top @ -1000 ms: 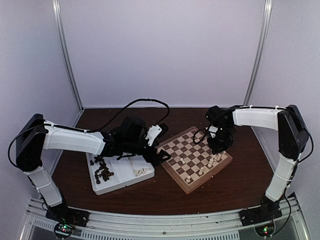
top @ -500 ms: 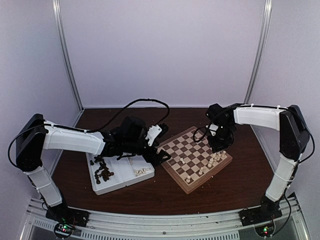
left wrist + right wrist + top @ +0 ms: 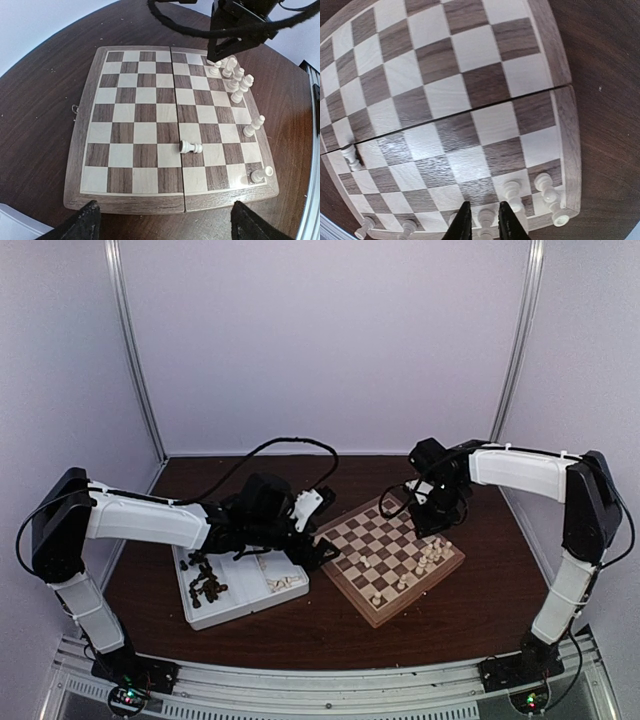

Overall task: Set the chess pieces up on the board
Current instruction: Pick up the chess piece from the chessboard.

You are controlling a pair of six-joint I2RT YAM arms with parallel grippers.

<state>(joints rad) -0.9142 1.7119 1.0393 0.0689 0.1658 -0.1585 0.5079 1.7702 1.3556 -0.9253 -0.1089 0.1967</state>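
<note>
Risks: right pincer (image 3: 481, 221) hangs just above the tight row of white pieces (image 3: 430, 558) at the board (image 3: 372, 532) right edge. It is nearly closed with a thin gap and nothing seen held, so a low sideways move would likely tip that row. One white piece (image 3: 190, 147) lies on its side mid-board; it may roll, and a grab from above could squirt it away. Left pincer (image 3: 166, 226) is wide open and empty, well above the board's near-left edge, so its fingers are clear of the board and the standing pieces. Both arms crowd the board, a clash is possible. Dark pieces (image 3: 205, 580) all sit in the tray (image 3: 250, 605) on the bench (image 3: 480, 610). Versus a second ago, right pincer has pulled back toward the far edge, off the white cluster; left arm and pieces look unchanged.
</note>
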